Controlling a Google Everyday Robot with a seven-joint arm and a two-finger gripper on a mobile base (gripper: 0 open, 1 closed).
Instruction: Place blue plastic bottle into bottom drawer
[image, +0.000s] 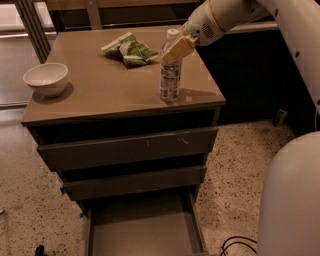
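The blue plastic bottle (170, 82) stands upright near the right front of the cabinet top (105, 92), its white cap showing above the fingers. My gripper (175, 49) reaches in from the upper right, and its tan fingers are closed around the bottle's neck and shoulder. The bottom drawer (145, 230) is pulled open at the foot of the cabinet, directly below, and its flat grey floor is bare.
A white bowl (46, 78) sits at the left edge of the cabinet top. A green snack bag (131, 50) lies at the back middle. The two upper drawers (127, 147) are shut. My white body (290, 200) fills the lower right, and a cable (240, 244) lies on the floor.
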